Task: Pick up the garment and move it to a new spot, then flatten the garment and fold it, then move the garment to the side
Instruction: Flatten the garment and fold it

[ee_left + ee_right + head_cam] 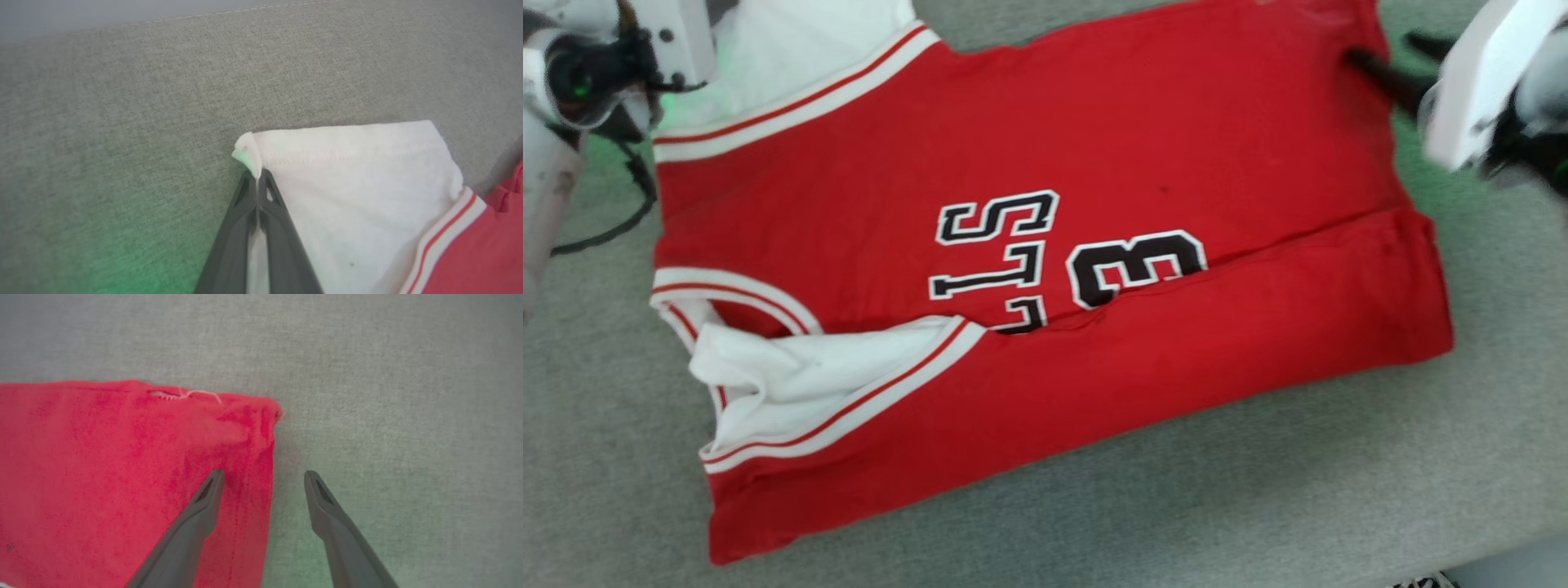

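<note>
Cloth this thin and soft will sag, stretch and drag the moment we lift it, so we judge that the red jersey (1094,163) wants a hold at two corners at once, kept taut between the arms. It looks light, not fragile and not slippery, though a loose layer can slide off the one beneath.

It lies spread across the grey upholstered surface (1258,490), with its near long side already turned over onto the body.

At the far left corner, our left gripper (258,175) has its jaws pressed together on the very tip of the white sleeve (347,183), a small nub of cloth poking out past the fingertips. That bite looks shallow and could slip under tension.

Our right gripper (264,475) has its jaws spread wide over the far right corner of the red hem, one finger above the cloth and the other above the bare surface, gripping nothing. A loose white thread (188,393) trails from the hem there.

The black, white-edged lettering (1005,245) lies sideways to us and is partly swallowed by the fold. We can read an S and a 3, with what look like two Ls beside the S. We can make out no brand label.
</note>
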`<state>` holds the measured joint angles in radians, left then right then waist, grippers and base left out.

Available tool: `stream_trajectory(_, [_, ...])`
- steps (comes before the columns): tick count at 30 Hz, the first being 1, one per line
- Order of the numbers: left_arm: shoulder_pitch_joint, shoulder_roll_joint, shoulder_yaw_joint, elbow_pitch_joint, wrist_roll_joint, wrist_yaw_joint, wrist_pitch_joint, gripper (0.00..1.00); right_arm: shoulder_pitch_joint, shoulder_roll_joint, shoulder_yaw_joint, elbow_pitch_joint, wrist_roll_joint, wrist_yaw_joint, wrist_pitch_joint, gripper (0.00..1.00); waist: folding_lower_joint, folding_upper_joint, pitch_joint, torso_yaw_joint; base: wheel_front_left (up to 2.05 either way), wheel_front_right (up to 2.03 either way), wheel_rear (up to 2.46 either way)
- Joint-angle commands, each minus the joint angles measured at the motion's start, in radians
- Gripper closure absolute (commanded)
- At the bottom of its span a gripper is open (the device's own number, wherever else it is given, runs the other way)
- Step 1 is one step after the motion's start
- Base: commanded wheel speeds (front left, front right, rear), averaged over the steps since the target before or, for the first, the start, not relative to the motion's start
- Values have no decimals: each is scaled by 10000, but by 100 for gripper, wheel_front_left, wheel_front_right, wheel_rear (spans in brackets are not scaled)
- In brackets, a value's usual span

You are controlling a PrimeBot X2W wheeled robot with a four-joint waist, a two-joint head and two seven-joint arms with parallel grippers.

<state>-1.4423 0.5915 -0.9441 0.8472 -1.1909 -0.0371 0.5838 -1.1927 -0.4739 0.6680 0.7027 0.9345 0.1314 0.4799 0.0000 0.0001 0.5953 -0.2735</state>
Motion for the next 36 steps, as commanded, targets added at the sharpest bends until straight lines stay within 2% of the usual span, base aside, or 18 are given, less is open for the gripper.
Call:
stream_trajectory(1, [328,-163,-213,118,64,-84,130,100,-246,-123,-15,133,87,-16,101,0,0,-1,261,335,0,0,0])
stream_trajectory(7, [288,-543,-308,340,119,-414,-146,100,-817,180,416,1247,422,-15,983,0,0,-1,291,603,0,0,0])
stream_trajectory(8, [310,-595,-322,388,130,-449,-195,100,-816,193,518,1312,374,-15,909,43,0,-1,266,633,0,0,0])
stream_trajectory(9, [341,-651,-338,434,130,-509,-250,100,-829,192,593,1373,378,-15,856,75,0,-1,237,655,0,0,0])
stream_trajectory(10, [384,-700,-352,486,131,-534,-304,100,-824,217,709,1357,394,-15,761,100,0,-1,188,670,0,0,0])
stream_trajectory(14, [545,-817,-305,671,81,-712,-770,100,-754,-11,981,1299,462,-16,128,100,0,-1,-231,737,0,0,0])
stream_trajectory(19, [818,-1072,-67,744,-209,-879,-1675,100,-529,-483,1179,1105,745,-16,-676,100,0,-1,-1306,1048,0,0,0])
stream_trajectory(24, [1326,-973,-80,-89,-441,-950,-2302,100,105,-1223,1381,507,1187,-16,-1214,100,0,-1,-2361,1502,0,0,0])
stream_trajectory(30, [2580,35,-155,-2587,-1117,-936,-2784,100,1362,-2192,1879,-727,1531,-16,-1572,100,0,-1,-3222,1922,0,0,0])
stream_trajectory(36, [4580,1556,-123,-5519,-1751,-939,-3531,100,2793,-3085,2029,-1899,1728,-16,-2028,100,0,-1,-3592,2132,0,0,0])
